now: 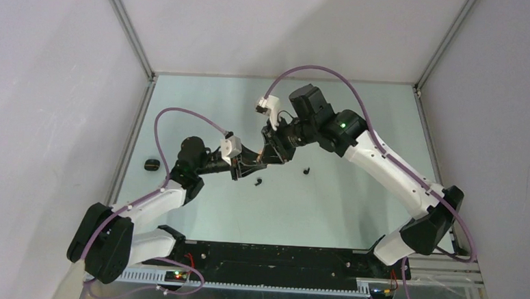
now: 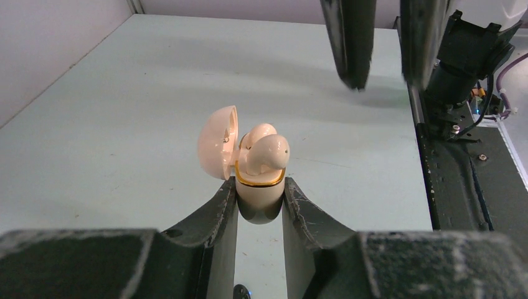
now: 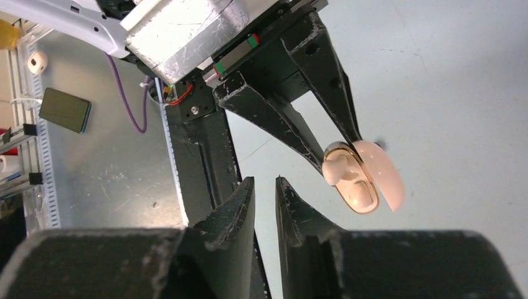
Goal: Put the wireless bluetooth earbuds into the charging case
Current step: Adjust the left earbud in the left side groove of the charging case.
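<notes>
with the left gripper [image 2: 260, 198] squeezing the cream charging case [image 2: 258, 187] lid-open, and the empty right gripper [image 3: 265, 190] almost shut, best to press the cream earbud [image 2: 268, 152] down gently.

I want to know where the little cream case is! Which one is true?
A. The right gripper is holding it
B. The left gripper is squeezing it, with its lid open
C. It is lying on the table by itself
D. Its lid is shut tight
B. The left gripper pinches the cream charging case between its fingers, and the lid stands tipped open.
</notes>
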You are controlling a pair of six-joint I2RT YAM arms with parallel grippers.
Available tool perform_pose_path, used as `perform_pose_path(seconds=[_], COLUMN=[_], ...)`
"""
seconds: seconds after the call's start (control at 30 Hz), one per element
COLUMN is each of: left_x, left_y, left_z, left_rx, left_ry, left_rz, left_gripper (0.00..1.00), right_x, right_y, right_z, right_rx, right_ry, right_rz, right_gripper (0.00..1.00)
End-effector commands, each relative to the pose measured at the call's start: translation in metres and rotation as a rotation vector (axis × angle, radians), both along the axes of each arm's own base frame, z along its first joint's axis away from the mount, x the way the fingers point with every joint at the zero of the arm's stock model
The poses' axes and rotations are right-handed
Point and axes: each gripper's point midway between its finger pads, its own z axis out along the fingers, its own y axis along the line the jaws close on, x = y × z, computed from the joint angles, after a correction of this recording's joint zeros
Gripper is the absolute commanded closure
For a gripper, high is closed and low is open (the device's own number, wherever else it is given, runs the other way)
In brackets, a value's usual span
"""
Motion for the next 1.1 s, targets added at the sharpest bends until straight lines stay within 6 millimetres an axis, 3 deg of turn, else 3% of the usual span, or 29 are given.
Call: perform_pose_path(seconds=[0.0, 0.2, 0.4, 0.57, 0.63, 0.73, 0.8, 0.9, 1.03, 1.07], left_x=[0.0, -0.002, -0.003, -0.003, -0.003, -0.004, -0.006, -0.009, -0.015, -0.017], left_y=[-0.004, -0.003, -0.004, -0.004, -0.004, -0.004, -0.005, -0.006, -0.007, -0.007], left_z=[0.034, 0.036, 0.036, 0.037, 0.037, 0.037, 0.037, 0.037, 0.038, 0.039], left_rx=[-0.048, -0.051, -0.053, -0.054, -0.055, -0.055, -0.054, -0.056, -0.062, -0.063], left_ry=[-0.1, -0.105, -0.106, -0.104, -0.106, -0.105, -0.104, -0.096, -0.09, -0.093], left_rz=[-0.023, -0.029, -0.031, -0.032, -0.034, -0.039, -0.053, -0.073, -0.11, -0.118], left_gripper=[1.0, 1.0, 1.0, 1.0, 1.0, 1.0, 1.0, 1.0, 1.0, 1.0], right_x=[0.002, 0.019, 0.02, 0.017, 0.002, -0.022, -0.027, -0.01, 0.022, 0.029], right_y=[0.013, 0.015, 0.006, -0.002, -0.002, -0.007, -0.01, -0.015, -0.02, -0.024], right_z=[-0.005, -0.02, -0.029, -0.022, -0.006, 0.018, 0.035, 0.05, 0.038, 0.016], right_rx=[0.004, -0.03, -0.062, -0.051, -0.001, 0.045, 0.084, 0.12, 0.128, 0.096], right_ry=[0.015, 0.036, 0.053, 0.037, 0.043, 0.062, 0.019, -0.131, -0.369, -0.399], right_rz=[0.041, 0.014, 0.004, 0.014, 0.092, 0.209, 0.255, 0.236, 0.212, 0.222], right_gripper=[0.79, 0.83, 0.83, 0.83, 0.82, 0.77, 0.72, 0.58, 0.36, 0.32])
